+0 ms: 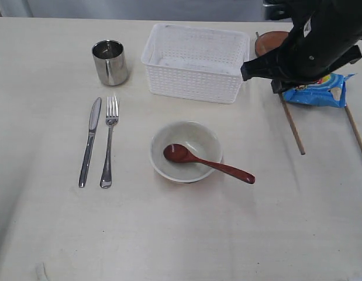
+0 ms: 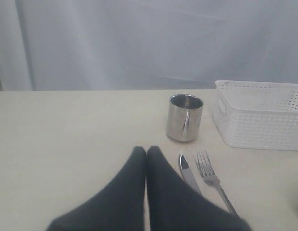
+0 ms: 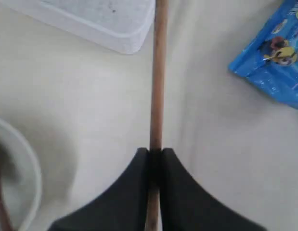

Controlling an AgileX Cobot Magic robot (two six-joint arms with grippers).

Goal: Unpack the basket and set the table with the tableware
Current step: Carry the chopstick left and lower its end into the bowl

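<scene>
My right gripper (image 3: 155,153) is shut on a wooden chopstick (image 3: 158,72), which runs out between the fingers towards the white basket (image 3: 110,24). In the exterior view that chopstick (image 1: 292,126) lies right of the basket (image 1: 195,61), under the black right arm (image 1: 312,44). A second chopstick (image 1: 357,133) lies at the right edge. The off-white bowl (image 1: 195,137) holds the red-brown spoon (image 1: 207,163). Knife (image 1: 90,142) and fork (image 1: 109,143) lie side by side below the steel cup (image 1: 109,61). A brown plate (image 1: 267,42) peeks from behind the arm. My left gripper (image 2: 146,150) is shut and empty, well above the table.
A blue chip bag (image 1: 318,91) lies between the two chopsticks, close to the right gripper. The basket shows nothing inside. The table (image 1: 169,234) stretches bare below the bowl. A grey curtain (image 2: 139,43) hangs behind the far edge.
</scene>
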